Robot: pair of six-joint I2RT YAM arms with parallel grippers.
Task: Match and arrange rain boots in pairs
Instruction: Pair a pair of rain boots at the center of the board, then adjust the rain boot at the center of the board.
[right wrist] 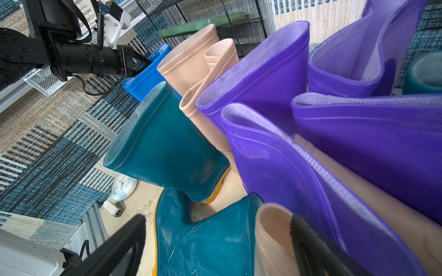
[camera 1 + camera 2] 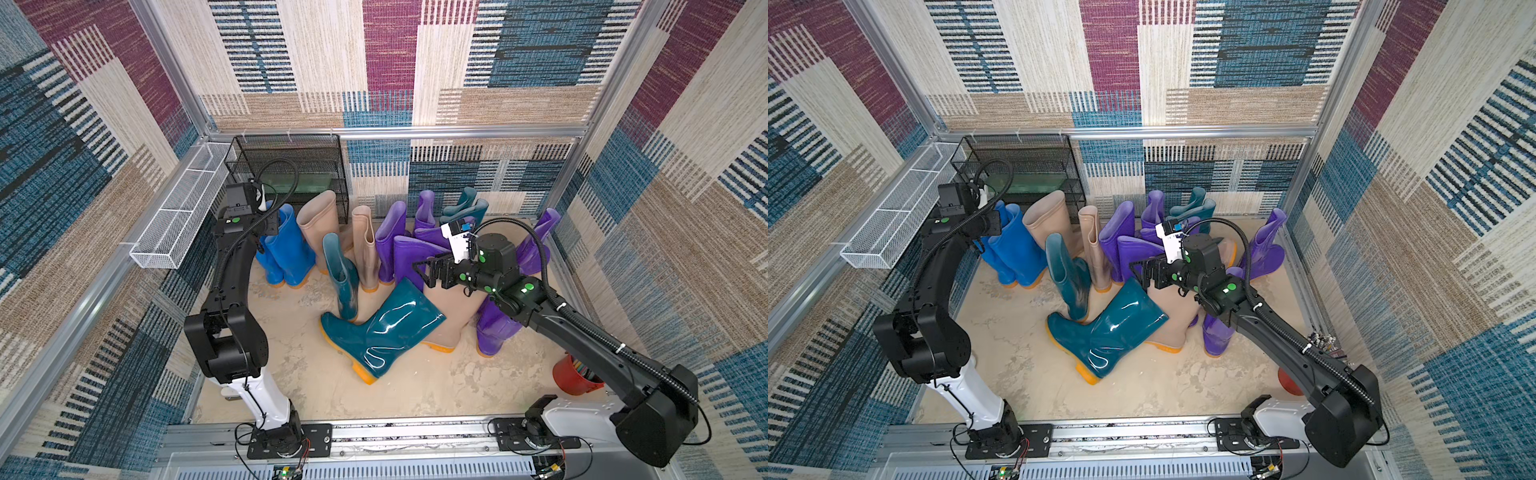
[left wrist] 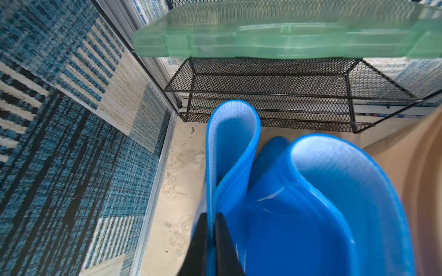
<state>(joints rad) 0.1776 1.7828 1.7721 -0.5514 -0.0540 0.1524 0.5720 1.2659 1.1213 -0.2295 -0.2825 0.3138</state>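
Two bright blue rain boots [image 2: 286, 249] stand upright at the back left. My left gripper [image 3: 211, 215] is shut on the top rim of one blue boot [image 3: 229, 153], one finger inside the shaft and one outside. A large teal boot [image 2: 382, 332] lies on its side mid-floor, with a smaller teal boot [image 2: 340, 274] upright behind it. Beige boots [image 2: 318, 224] and purple boots [image 2: 390, 241] stand in a row further back. My right gripper [image 2: 422, 272] hovers open above the lying teal boot [image 1: 210, 239] and a beige boot's mouth [image 1: 272, 229].
A black wire rack [image 2: 291, 166] holding a green plastic case [image 3: 287, 35] stands at the back left. A white mesh basket [image 2: 178, 216] hangs on the left wall. A red cup [image 2: 575, 374] sits at the right, and a small white clock [image 1: 123, 187] lies on the floor.
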